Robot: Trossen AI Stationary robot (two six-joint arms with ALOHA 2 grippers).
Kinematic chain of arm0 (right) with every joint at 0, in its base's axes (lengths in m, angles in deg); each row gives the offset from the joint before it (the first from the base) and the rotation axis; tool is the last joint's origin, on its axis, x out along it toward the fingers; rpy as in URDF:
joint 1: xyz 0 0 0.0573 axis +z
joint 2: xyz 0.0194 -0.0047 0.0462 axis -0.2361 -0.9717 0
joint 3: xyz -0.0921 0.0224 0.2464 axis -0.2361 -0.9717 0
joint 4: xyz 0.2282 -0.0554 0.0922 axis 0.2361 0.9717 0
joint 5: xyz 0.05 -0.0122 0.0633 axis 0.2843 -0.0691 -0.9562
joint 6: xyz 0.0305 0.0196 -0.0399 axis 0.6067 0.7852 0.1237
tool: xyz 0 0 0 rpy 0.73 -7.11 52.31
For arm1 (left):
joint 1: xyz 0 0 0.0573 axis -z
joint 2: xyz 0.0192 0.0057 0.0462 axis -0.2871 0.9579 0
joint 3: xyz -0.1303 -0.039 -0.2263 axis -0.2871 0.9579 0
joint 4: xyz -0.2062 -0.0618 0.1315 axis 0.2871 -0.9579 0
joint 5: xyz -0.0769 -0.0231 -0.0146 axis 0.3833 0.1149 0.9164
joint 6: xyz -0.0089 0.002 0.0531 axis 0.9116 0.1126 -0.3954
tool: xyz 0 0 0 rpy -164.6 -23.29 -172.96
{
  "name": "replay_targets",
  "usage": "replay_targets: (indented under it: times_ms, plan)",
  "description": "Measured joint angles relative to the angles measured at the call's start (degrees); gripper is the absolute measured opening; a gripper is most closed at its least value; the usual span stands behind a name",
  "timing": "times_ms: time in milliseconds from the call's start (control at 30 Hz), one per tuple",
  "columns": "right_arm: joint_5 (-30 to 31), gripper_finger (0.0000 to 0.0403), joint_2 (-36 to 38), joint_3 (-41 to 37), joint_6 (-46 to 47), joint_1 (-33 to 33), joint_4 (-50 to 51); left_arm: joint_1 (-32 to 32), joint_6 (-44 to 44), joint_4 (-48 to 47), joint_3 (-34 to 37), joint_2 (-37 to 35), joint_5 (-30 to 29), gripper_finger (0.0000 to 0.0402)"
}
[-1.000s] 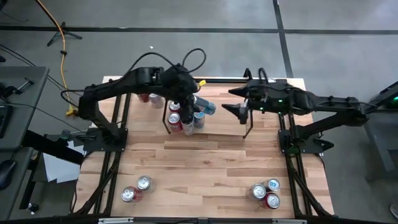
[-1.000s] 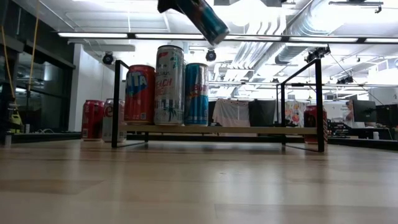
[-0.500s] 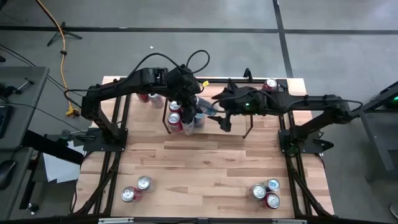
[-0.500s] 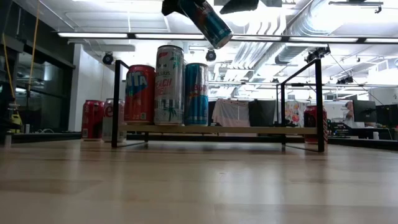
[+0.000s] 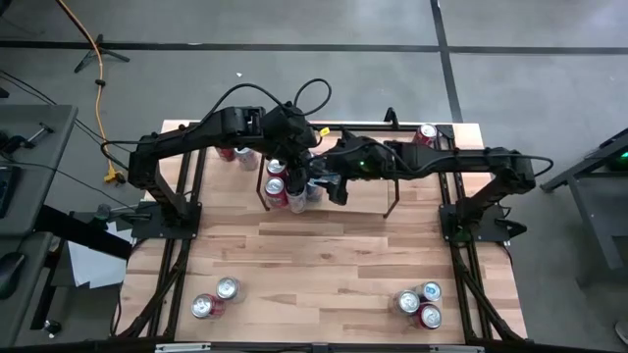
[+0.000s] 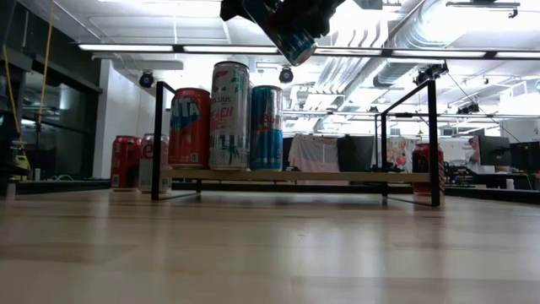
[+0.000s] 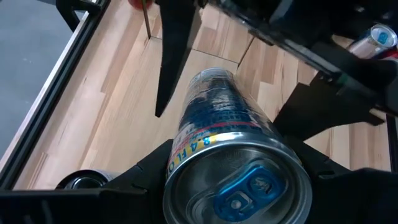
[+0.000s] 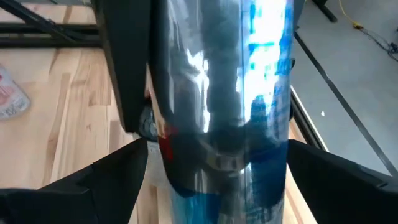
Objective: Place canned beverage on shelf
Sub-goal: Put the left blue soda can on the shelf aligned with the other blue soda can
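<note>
On the blue can seen close in the left wrist view, a curved band just under the rim carries the marking "8.4 FL O" in part; the rest is hidden. In the low view, the red can at the left end of the shelf shows large white letters "TA" with the start cut off. The lettering on the tall white can beside it reads "EACH" in part.

Blue can held tilted above the shelf

Three cans stand upright side by side at the left end of the shelf; above them a tilted blue can hangs among dark gripper parts. A red can and a silver can stand behind, left.
</note>
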Motion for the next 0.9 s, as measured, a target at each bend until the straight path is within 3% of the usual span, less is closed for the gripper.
replay_targets:
  times_ms: [167, 433, 733, 900]
  plan:
    - [1.1, 0.0324, 0.7, 0.1, 0.0, 0.0, -1.2, 0.0, -1.5, 0.0, 0.0, 0.0, -0.2, 0.0201]
    - [1.6, 0.0200, 0.9, 0.1, 0.3, 0.0, -0.6, 0.0, -1.9, 0.2, 0.0, 0.0, -0.7, 0.0208]
    - [4.1, 0.0198, 2.6, 0.0, 0.3, -0.1, 3.0, -0.8, -4.7, -1.7, -1.4, -1.8, -0.5, 0.0239]
    - [9.1, 0.0198, 7.2, 0.0, 1.9, -1.3, 13.1, -2.7, -4.1, -2.7, -2.3, -5.9, -4.1, 0.0249]
